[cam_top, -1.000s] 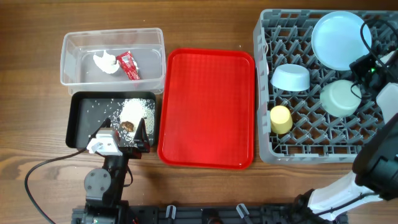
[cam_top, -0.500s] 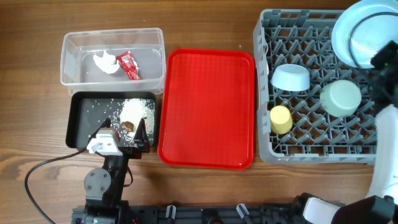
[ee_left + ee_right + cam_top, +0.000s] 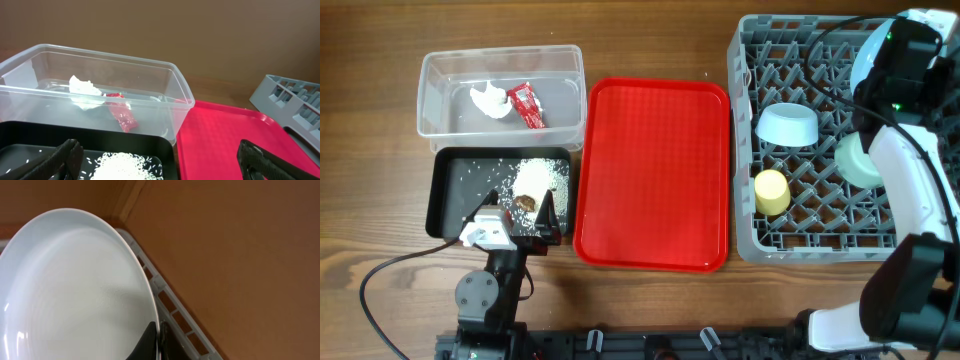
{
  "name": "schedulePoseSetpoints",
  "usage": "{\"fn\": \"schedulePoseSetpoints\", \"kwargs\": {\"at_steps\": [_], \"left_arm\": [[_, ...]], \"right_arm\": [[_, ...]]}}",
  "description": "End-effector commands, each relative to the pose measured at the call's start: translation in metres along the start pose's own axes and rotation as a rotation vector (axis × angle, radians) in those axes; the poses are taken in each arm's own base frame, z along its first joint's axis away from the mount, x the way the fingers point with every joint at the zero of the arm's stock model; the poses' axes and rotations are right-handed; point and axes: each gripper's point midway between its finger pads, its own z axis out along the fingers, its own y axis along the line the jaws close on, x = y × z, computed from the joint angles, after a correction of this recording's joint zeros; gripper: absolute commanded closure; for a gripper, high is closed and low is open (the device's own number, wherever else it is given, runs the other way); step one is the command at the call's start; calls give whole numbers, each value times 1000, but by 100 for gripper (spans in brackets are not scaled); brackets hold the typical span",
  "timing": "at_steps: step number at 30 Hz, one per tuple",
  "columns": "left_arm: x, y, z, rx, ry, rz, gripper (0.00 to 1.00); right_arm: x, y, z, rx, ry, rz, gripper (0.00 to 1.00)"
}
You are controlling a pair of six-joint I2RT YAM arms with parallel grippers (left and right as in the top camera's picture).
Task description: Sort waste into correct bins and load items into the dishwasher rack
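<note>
My right gripper (image 3: 158,342) is shut on the rim of the pale blue plate (image 3: 70,295), held on edge over the far right corner of the grey dishwasher rack (image 3: 820,240); in the overhead view the arm hides most of the plate (image 3: 865,50). In the rack sit the small blue bowl (image 3: 788,125), mint green bowl (image 3: 855,162) and yellow cup (image 3: 771,191). My left gripper (image 3: 160,162) is open and empty over the black tray (image 3: 450,190), which holds rice grains (image 3: 540,175) and a brown lump (image 3: 525,202). The clear tub (image 3: 500,60) holds the tissue (image 3: 490,99) and red sachet (image 3: 527,104). Fork and spoon are out of view.
The red serving tray (image 3: 652,175) lies between the bins and the rack. A black cable (image 3: 390,275) loops on the wooden table at the front left.
The right arm has lifted the plate from lying flat in the rack, tipped it on edge and carried it toward the rack's far right corner. The left arm has not moved.
</note>
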Motion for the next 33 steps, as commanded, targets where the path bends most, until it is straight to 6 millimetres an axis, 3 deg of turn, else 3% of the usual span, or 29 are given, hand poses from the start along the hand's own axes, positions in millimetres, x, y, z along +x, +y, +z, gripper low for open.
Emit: {"fn": "schedulePoseSetpoints", "kwargs": {"at_steps": [1,7,11,14,16,17,20,23,24,26,27,28,30,33], "left_arm": [[0,1,0,-1,-4,16,0],[0,1,0,-1,-4,15,0],[0,1,0,-1,-4,16,0],[0,1,0,-1,-4,16,0],[0,1,0,-1,-4,16,0],[0,1,0,-1,-4,15,0],[0,1,0,-1,-4,15,0],[0,1,0,-1,-4,16,0],[0,1,0,-1,-4,16,0],[0,1,0,-1,-4,16,0],[0,1,0,-1,-4,16,0],[0,1,0,-1,-4,16,0],[0,1,0,-1,-4,16,0],[0,1,0,-1,-4,16,0]], "right_arm": [[0,11,1,16,0,-38,96],[2,61,-8,-68,-22,-176,96],[-3,77,-16,-85,-54,-227,94],[-9,89,-28,-109,-81,-232,78],[-15,94,-41,-133,-98,-220,57],[-20,97,-54,-163,-116,-207,52],[-43,122,-125,-462,-225,-216,42],[-47,125,-205,-771,-258,-145,37],[-41,119,-248,-920,-260,-124,37],[-28,105,-297,-1071,-257,-127,35],[-19,96,-323,-1153,-255,-135,26],[-12,88,-342,-1213,-256,-139,0],[0,60,-384,-1356,-242,-73,0],[7,14,-411,-1463,-201,101,0]]}}
